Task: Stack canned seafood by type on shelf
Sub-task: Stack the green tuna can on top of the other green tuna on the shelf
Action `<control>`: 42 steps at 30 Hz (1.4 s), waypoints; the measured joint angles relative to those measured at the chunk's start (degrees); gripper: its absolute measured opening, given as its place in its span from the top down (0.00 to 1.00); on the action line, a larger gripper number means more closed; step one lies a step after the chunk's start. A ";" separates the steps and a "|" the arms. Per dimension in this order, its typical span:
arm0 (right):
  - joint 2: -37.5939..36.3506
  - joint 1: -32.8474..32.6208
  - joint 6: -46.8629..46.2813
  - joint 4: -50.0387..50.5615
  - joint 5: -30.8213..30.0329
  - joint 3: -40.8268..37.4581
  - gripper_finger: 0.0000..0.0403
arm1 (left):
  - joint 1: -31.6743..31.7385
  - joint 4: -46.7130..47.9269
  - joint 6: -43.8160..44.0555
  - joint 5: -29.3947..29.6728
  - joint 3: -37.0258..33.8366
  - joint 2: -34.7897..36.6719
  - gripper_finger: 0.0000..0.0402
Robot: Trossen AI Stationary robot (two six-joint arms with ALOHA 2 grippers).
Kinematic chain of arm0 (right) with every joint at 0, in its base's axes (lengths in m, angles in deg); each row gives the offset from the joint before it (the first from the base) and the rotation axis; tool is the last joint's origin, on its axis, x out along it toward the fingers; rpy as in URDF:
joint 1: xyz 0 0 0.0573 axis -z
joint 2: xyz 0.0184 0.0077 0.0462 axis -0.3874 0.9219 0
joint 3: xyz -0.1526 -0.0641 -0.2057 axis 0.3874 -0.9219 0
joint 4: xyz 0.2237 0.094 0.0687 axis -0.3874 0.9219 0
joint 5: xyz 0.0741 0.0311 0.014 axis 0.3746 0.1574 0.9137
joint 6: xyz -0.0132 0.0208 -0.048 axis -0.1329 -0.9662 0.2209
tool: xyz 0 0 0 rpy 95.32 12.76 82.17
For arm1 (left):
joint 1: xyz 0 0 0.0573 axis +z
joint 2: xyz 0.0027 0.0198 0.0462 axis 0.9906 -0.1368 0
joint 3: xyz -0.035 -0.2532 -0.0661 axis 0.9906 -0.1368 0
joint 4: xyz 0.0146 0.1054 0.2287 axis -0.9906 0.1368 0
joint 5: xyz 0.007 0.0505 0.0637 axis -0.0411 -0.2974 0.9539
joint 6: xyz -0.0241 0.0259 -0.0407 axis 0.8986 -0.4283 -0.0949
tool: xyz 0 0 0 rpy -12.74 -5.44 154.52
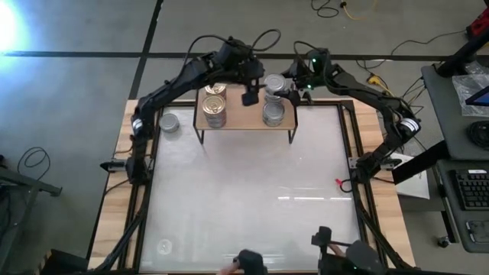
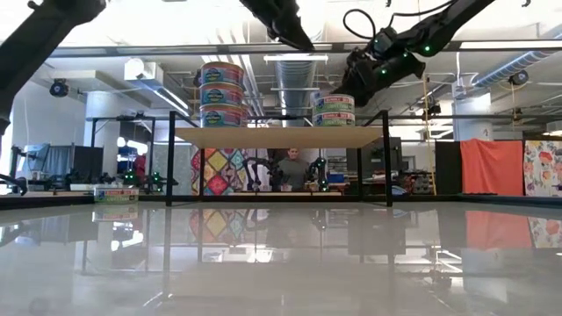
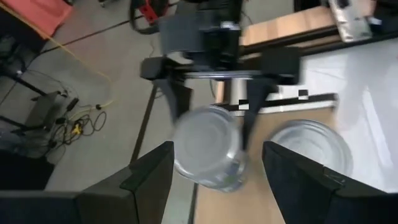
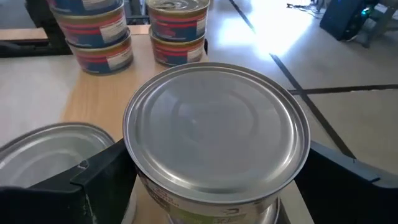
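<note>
One plain silver-lidded tin [image 4: 214, 140] pinched in the right claw [image 1: 276, 82]; left claw [image 1: 250, 97] spread.

Plain silver-grey lid on the tin [image 4: 216, 134] gripped in the black right hand [image 4: 211, 180], green label band below. Gold lids topping the stacked tins [image 4: 178, 28], red, white and blue labels wrapping their sides. Light wooden board for the shelf [image 1: 244, 116], thin black legs. Glossy white worktop [image 1: 252, 191], black frame. Black left hand [image 1: 250, 98].
</note>
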 joint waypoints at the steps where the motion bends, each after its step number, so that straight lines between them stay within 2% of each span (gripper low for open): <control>1: 0.08 0.00 0.22 0.00 -0.02 -0.07 0.10 | 0.39 -0.94 0.20 0.04 0.00 -0.63 0.43; 5: 0.10 0.15 0.98 -0.08 -0.12 -0.46 0.10 | 1.87 -4.67 0.29 -1.03 0.02 -2.88 0.43; 9: 0.32 0.31 0.94 -0.01 -0.55 -0.76 0.10 | 3.21 -8.88 0.33 -4.95 0.02 -5.20 0.43; 13: 1.59 0.35 0.46 -0.79 -0.81 -0.76 0.10 | 3.79 -10.84 0.40 -5.23 0.02 -7.21 0.43; 22: 4.86 0.37 0.47 -1.05 -0.35 -0.87 0.10 | 3.81 -10.86 1.68 -5.36 0.02 -10.26 0.43; 42: 2.92 0.74 2.95 0.83 -0.85 -0.52 0.10 | 3.81 -12.35 2.71 -5.31 0.02 -14.49 0.43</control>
